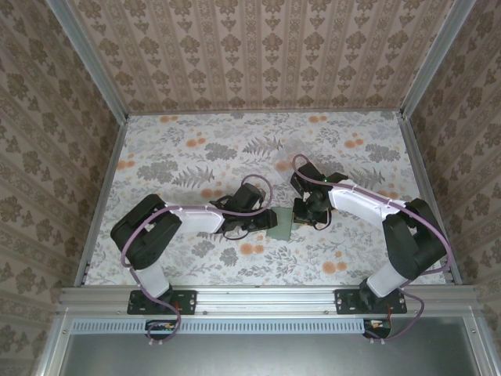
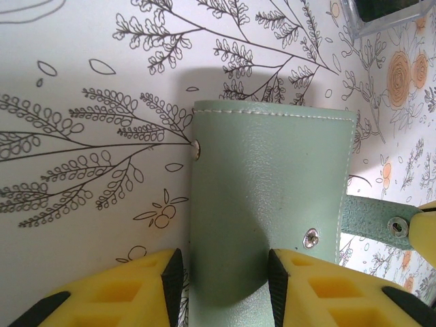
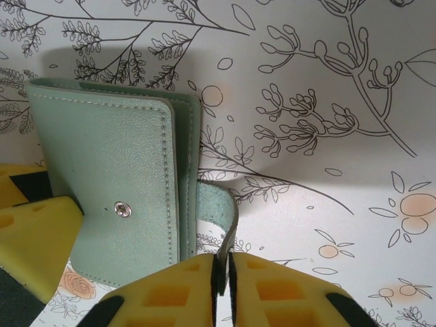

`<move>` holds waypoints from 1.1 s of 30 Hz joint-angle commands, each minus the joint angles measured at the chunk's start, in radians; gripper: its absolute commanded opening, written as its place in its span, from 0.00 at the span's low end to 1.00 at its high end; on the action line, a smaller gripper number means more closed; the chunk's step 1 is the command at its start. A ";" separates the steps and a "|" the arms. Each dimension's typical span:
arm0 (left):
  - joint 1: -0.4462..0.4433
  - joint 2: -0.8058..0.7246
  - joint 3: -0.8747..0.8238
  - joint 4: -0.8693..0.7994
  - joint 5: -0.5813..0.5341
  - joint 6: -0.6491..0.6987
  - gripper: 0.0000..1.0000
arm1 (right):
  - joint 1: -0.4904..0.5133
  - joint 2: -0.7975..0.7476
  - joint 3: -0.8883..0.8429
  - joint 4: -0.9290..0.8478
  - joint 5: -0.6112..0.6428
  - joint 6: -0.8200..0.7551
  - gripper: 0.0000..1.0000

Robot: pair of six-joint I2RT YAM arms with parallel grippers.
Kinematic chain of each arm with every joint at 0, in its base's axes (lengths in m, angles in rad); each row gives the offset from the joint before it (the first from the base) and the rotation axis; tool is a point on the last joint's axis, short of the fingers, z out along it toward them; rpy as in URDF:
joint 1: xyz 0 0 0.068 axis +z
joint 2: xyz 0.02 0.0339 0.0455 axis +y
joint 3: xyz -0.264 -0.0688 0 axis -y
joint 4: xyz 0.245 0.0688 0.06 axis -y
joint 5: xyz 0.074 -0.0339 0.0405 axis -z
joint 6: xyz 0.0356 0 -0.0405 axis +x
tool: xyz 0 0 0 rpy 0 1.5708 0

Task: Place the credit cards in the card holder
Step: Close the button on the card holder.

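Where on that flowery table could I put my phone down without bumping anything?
Bare: the far strip of the table along the back wall, both far corners, and the near strip between the arm bases. Crowded: the middle, where the left end effector and right end effector both grip the green wallet.

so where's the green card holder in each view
top external: card holder sits just below the middle of the picture.
left wrist: centre frame, lower end between the left gripper fingers.
right wrist: left half, its snap tab pinched in the right gripper.
shared landmark, wrist views: silver snap stud.
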 commanded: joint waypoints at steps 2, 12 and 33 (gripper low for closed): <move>-0.009 0.020 0.026 -0.009 0.017 0.024 0.40 | 0.002 -0.023 0.017 -0.034 0.023 -0.002 0.17; -0.009 0.023 0.024 -0.002 0.020 0.022 0.38 | 0.002 -0.046 0.017 -0.003 -0.014 -0.007 0.00; -0.016 0.035 0.013 0.031 0.023 0.008 0.31 | 0.037 0.138 0.068 0.129 -0.162 0.046 0.00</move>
